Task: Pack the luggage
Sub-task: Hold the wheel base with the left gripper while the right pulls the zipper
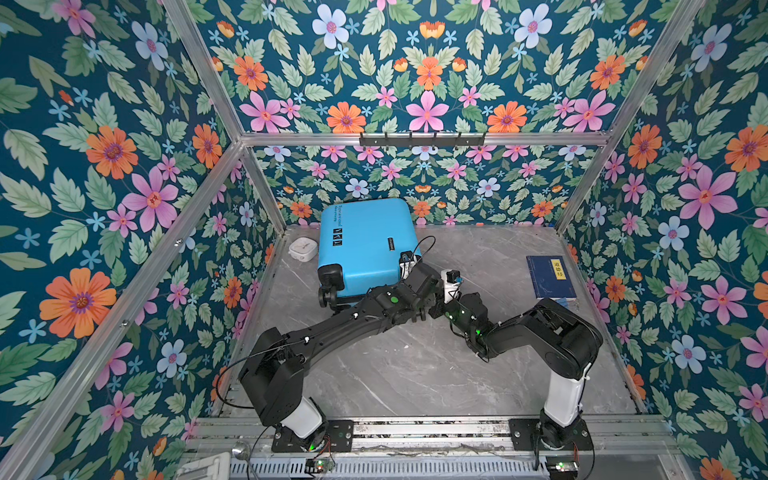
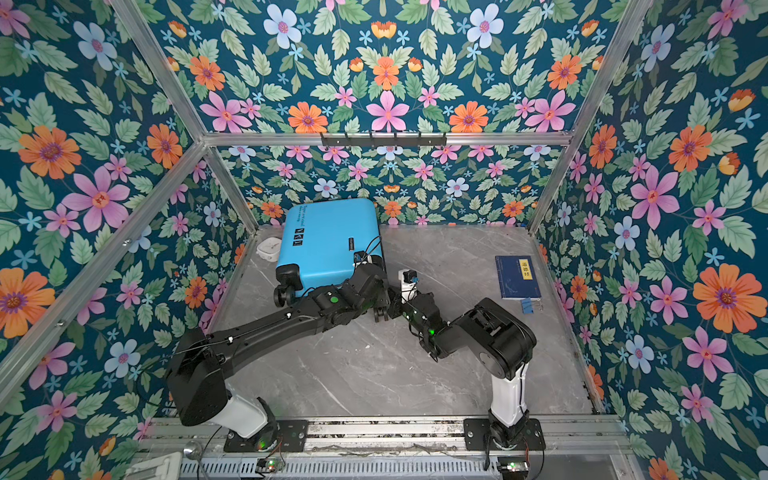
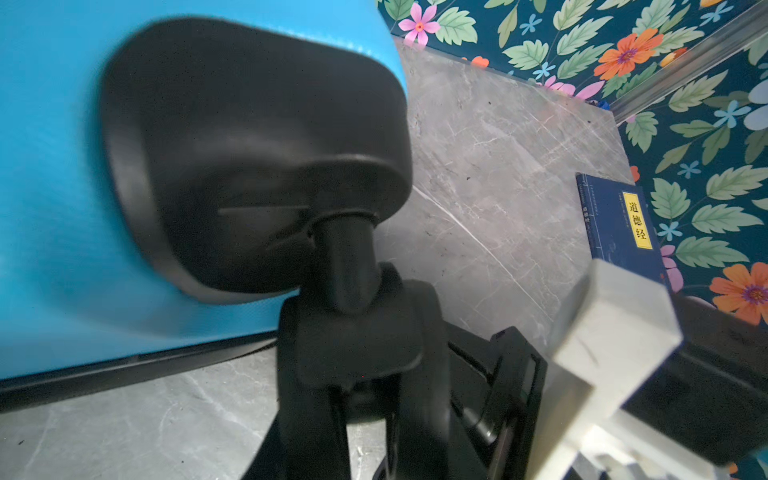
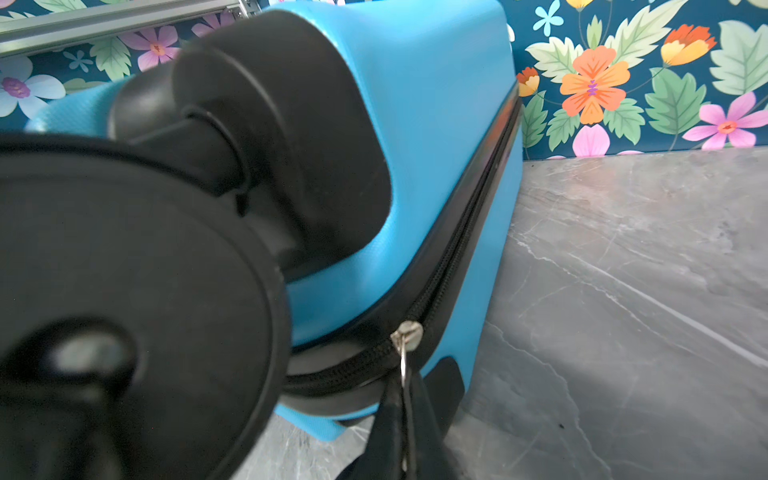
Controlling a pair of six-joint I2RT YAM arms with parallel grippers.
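Apparently unzipping: the sky-blue hard-shell suitcase (image 1: 365, 245) lies flat at the grey marble table's (image 1: 415, 374) back-left. The right gripper (image 4: 401, 424) pinches its silver zipper pull (image 4: 406, 332). The left gripper (image 2: 381, 313) is at a black caster (image 3: 353, 332), grip unclear. Next, draw the pull steadily along the track.

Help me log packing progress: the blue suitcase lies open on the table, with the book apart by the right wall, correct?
No: the suitcase is shut, its zipper closed along the seam in the right wrist view. The book does lie apart by the right wall.
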